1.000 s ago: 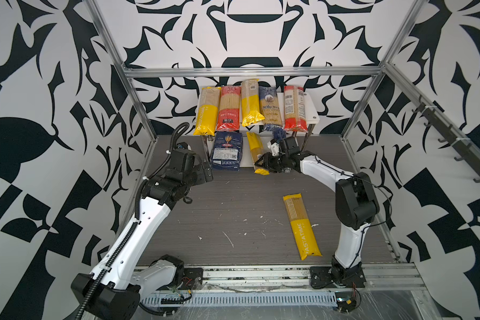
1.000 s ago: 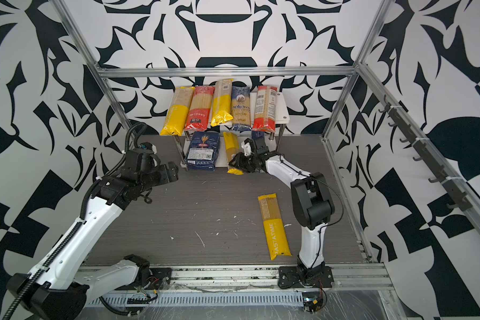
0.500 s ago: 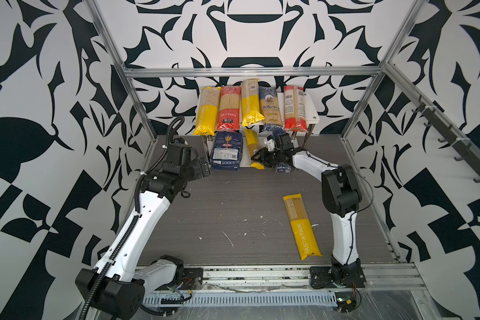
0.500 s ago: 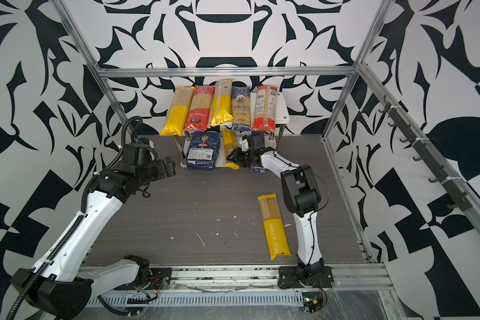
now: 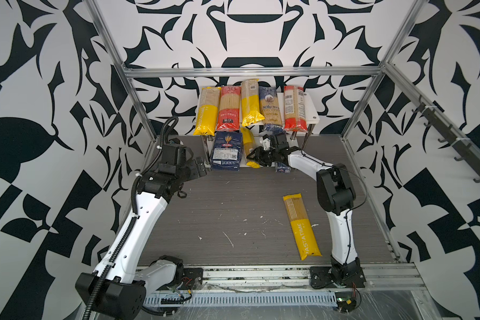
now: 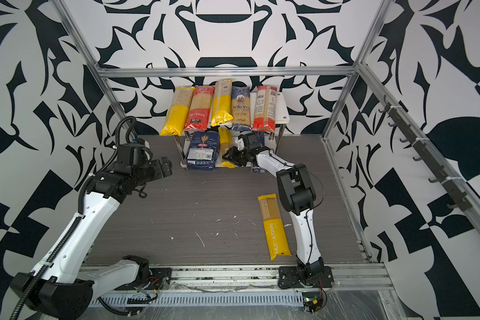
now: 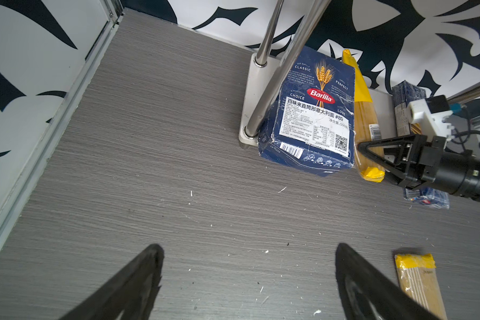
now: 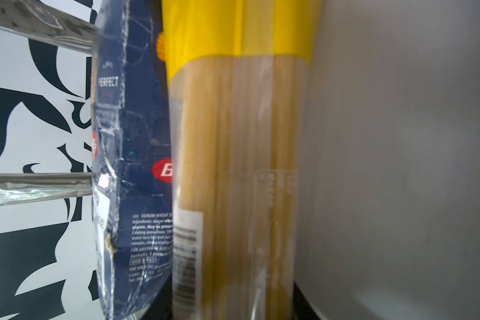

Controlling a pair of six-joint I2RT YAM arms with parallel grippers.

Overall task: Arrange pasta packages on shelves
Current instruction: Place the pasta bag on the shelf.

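Right wrist view: yellow spaghetti bag (image 8: 241,166) fills frame. We see right hand (image 5: 254,159) clamped on its near end, jaws narrowed. Bag lies on lower board of shelves (image 5: 312,110), tight against wide Barilla pack (image 5: 227,151). Five bags across top board. Slim blue box (image 5: 282,167) under right arm. Left hand (image 7: 248,246) spread wide, empty, over tabletop (image 5: 233,207). PASTATIME bag (image 5: 301,224) flat on tabletop, well apart.

walls (image 5: 39,83): black-white leaf pattern | floor (image 5: 233,207): grey woodgrain | frame (image 5: 250,72): aluminium
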